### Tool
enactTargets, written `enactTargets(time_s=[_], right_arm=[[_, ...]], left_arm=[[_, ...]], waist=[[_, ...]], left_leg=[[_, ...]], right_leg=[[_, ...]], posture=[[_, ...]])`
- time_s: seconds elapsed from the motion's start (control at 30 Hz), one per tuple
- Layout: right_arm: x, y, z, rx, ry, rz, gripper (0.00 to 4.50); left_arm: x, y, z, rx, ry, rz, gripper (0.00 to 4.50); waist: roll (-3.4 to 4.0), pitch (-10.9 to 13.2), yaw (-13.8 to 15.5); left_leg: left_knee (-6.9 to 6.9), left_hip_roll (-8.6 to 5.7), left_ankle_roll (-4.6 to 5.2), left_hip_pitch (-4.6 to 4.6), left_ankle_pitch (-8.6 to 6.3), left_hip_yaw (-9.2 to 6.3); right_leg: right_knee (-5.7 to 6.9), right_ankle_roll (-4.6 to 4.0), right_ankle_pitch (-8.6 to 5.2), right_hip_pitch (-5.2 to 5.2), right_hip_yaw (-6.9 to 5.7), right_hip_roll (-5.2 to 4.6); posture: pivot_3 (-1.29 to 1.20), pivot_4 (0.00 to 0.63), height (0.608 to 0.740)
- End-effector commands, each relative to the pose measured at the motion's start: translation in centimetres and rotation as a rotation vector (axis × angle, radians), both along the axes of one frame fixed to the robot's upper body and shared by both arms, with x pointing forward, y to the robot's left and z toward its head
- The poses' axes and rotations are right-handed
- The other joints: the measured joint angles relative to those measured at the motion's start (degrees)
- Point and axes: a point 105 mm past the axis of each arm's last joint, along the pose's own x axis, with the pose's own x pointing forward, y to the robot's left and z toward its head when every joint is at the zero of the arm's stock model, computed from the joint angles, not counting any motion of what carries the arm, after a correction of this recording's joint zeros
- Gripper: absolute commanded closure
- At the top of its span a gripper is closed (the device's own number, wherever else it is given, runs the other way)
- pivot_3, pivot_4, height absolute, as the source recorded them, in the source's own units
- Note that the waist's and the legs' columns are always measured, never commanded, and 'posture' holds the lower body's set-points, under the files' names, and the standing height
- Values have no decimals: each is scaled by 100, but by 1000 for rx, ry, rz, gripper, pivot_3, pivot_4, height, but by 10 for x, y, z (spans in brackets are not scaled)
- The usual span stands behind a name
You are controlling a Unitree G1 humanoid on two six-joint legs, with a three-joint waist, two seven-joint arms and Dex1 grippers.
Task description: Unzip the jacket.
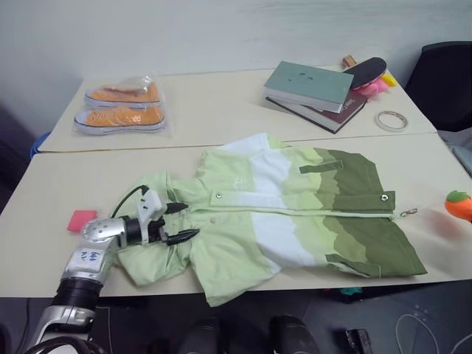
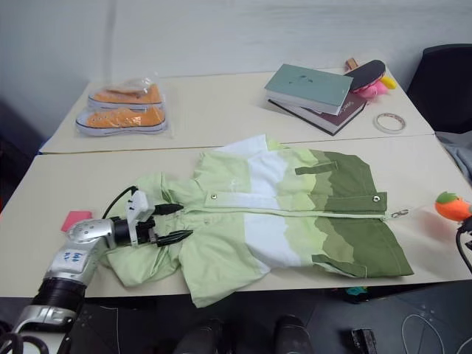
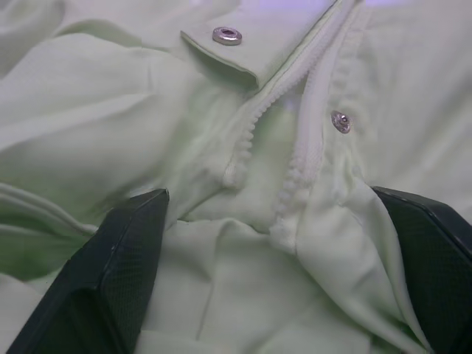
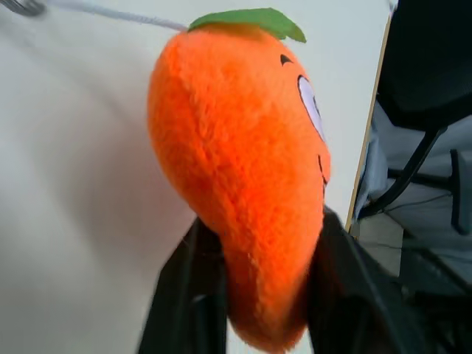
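Jacket point(image 1: 295, 214): flat on the bench point(image 1: 44, 199), zipper parted at the collar.
Left gripper point(image 1: 181, 221): fingers spread, empty, over that collar.
Right gripper point(image 4: 258, 295): straddles an orange plush toy point(image 4: 243, 169) beyond the hem, probably holding it (hard to tell).
Risk: left fingers pinch loose cloth, bunching it.

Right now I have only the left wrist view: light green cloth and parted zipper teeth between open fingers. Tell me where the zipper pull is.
Observer: The zipper pull lies at the far end of the jacket, just past the olive hem, on the robot's right.
Operator: Give me the left gripper's place on the jacket.
Observer: The left gripper is open at the light green collar end, on the zipper line, pointing toward the hem.
Operator: Name anything beyond the pull.
Observer: An orange plush toy is between the right gripper's fingers, above the table near its right edge, apart from the pull.
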Motion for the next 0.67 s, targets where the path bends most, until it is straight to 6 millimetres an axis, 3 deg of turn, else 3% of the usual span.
enactTargets(time_s=[0.03, 0.1, 0.2, 0.23, 0.33, 0.4, 0.5, 0.57, 0.67], right_arm=[[-4, 34, 52, 134, -239, 231, 1905], [-15, 60, 57, 306, -208, 382, 1201], [-15, 86, 62, 337, -157, 507, 197], [-13, 100, 64, 355, -140, 576, 43], [-8, 142, 61, 333, -88, 789, 43], [-7, 179, 47, 328, -32, 947, 43], [-13, 218, 20, 371, 60, 1118, 43], [-17, 231, 6, 398, 99, 1177, 43], [-16, 225, -9, 395, 102, 1168, 43]], left_arm=[[-16, 3, 42, -24, -78, -72, 0], [-27, 7, 58, -17, -88, -102, 0], [-38, 16, 67, 8, -69, -106, 0], [-42, 21, 65, 28, -63, -99, 0], [-53, 31, 56, 87, -59, -83, 0], [-61, 34, 52, 93, -89, -69, 0], [-72, 39, 41, 133, -113, -23, 0], [-78, 41, 35, 160, -122, 6, 0], [-83, 38, 32, 154, -126, 27, 0]], waist=[[-41, 25, -5], [-63, 38, 15], [-79, 48, 19], [-79, 48, 18], [-74, 50, -4], [-82, 55, -3], [-86, 58, 15], [-86, 60, 42], [-85, 63, 98]], left_leg=[[7, 0, 3, -24, 1, -1], [16, 0, 9, -35, 0, -3], [25, 3, 19, -28, -7, -32], [27, 2, 21, -28, -8, -34], [24, -3, 24, -24, -22, -35], [17, 2, 16, -26, -22, -37], [12, 9, 4, -38, -24, -47], [13, 7, 2, -41, -25, -50], [28, -6, 22, -48, -32, -56]], right_leg=[[-2, 0, 0, -16, -2, 0], [-4, 1, 1, -18, -1, 0], [-25, 1, 1, 13, 12, -7], [-37, 0, 1, 15, 15, -10], [-44, 0, 1, 9, 24, -22], [-44, -3, 0, 1, 21, -19], [-45, -11, -4, -4, 8, -13], [-39, -12, -5, -1, 0, -12], [-34, -12, -5, 7, -8, -21]], posture=[[0, 150, 740], [0, 150, 740], [0, 150, 740], [0, 150, 740], [0, 150, 740], [0, 150, 740], [0, 150, 740], [0, 150, 740], [0, 150, 740]])
